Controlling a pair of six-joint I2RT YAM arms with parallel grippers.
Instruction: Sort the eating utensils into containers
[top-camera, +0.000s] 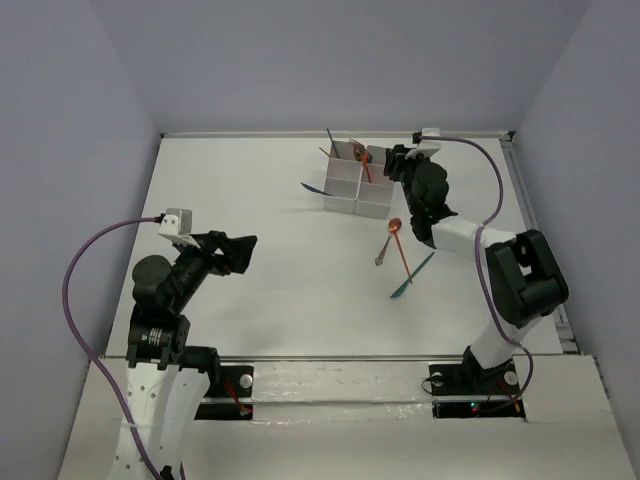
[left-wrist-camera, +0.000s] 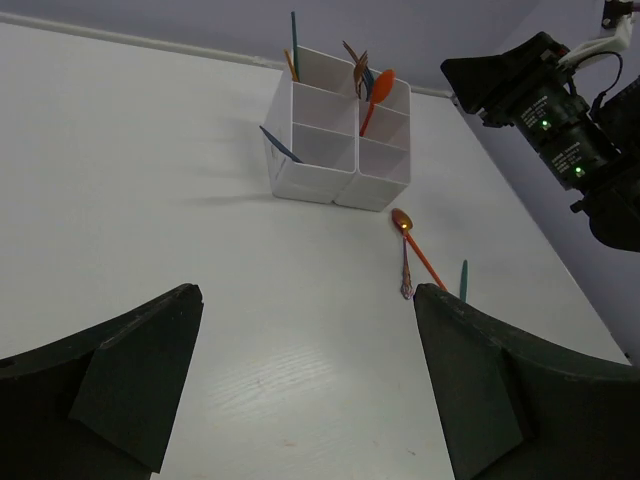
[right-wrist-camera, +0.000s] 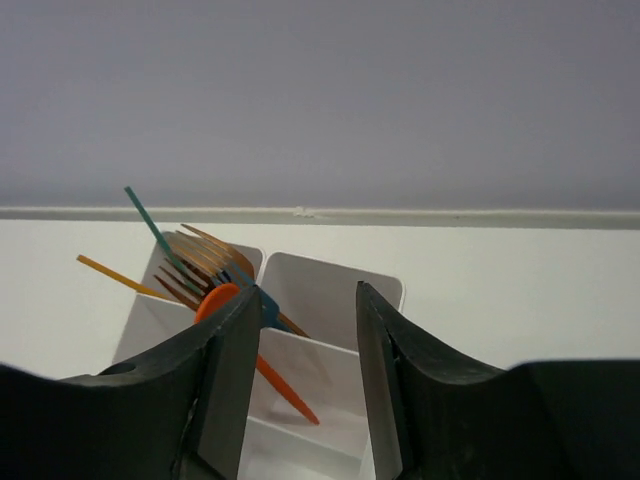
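White six-compartment container (top-camera: 340, 188) sits near the far edge of the worktop (top-camera: 250, 180), right of centre. Brown forks (right-wrist-camera: 200, 255) occupy its far compartments and an orange spoon stands in a middle one.

Three utensils lie loose towards the right edge:
- loose orange spoon (left-wrist-camera: 403, 221)
- brownish utensil (left-wrist-camera: 406, 275)
- teal utensil (top-camera: 412, 276)

Right end effector (right-wrist-camera: 308, 295) hovers over the container, released, nothing between its fingers. Left end effector (left-wrist-camera: 308, 295) is spread wide, above the near-left area.
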